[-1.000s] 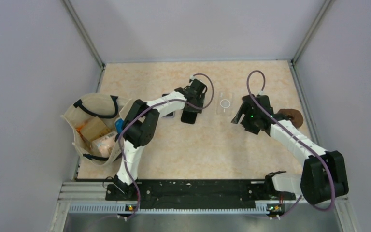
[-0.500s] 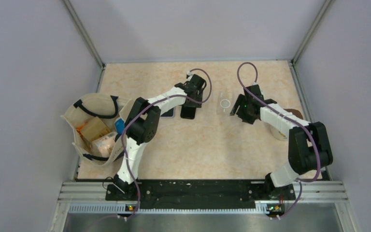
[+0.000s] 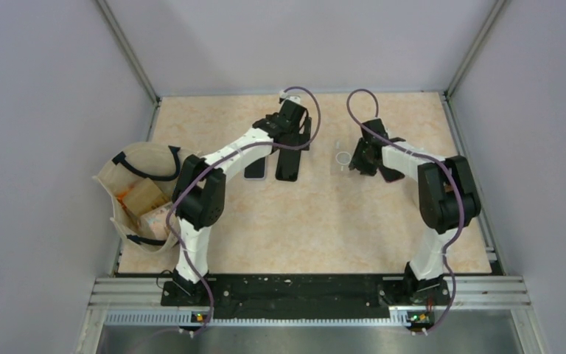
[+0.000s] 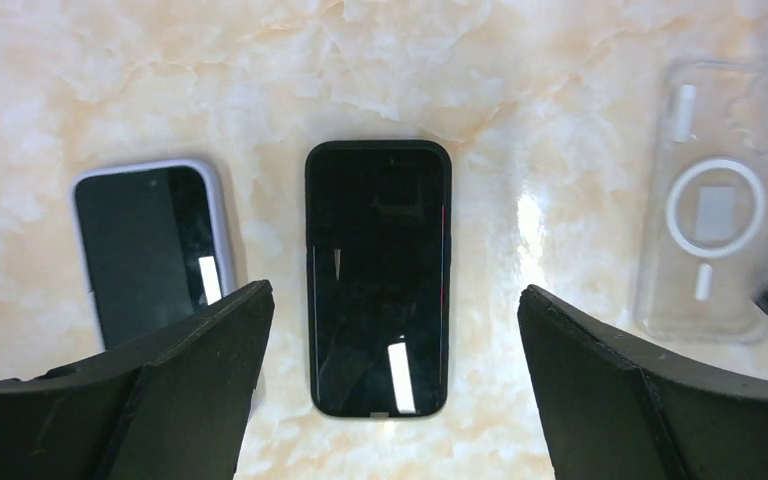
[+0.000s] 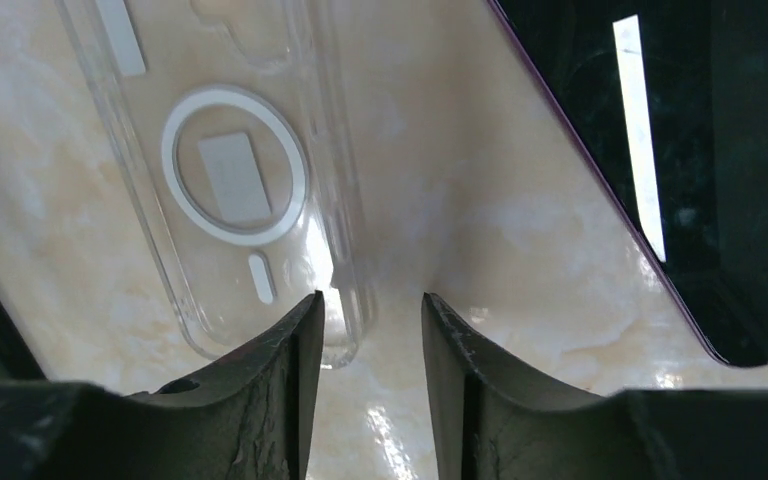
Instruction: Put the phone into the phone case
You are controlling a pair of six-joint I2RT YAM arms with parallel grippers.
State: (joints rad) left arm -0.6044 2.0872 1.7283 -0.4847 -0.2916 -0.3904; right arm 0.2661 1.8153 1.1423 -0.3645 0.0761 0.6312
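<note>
Marble-look table (image 3: 324,228), with a cloth bag (image 3: 129,166) at its left edge. The left gripper (image 4: 392,295) is spread wide above the black phone (image 4: 378,250), not touching it. The black phone lies flat, screen up, between a second phone (image 4: 145,250) in a pale shell and the clear case (image 5: 230,170), empty beside it. The right gripper (image 5: 368,300) has its fingers narrowly apart, with the clear case's edge in the gap.

Phone (image 4: 378,275): black, bare, screen up, lying flat. I see it toward the table's far edge, about midway along.
Case (image 4: 717,200): clear with a white ring, empty, flat — beside the Phone's right, not touching.
</note>
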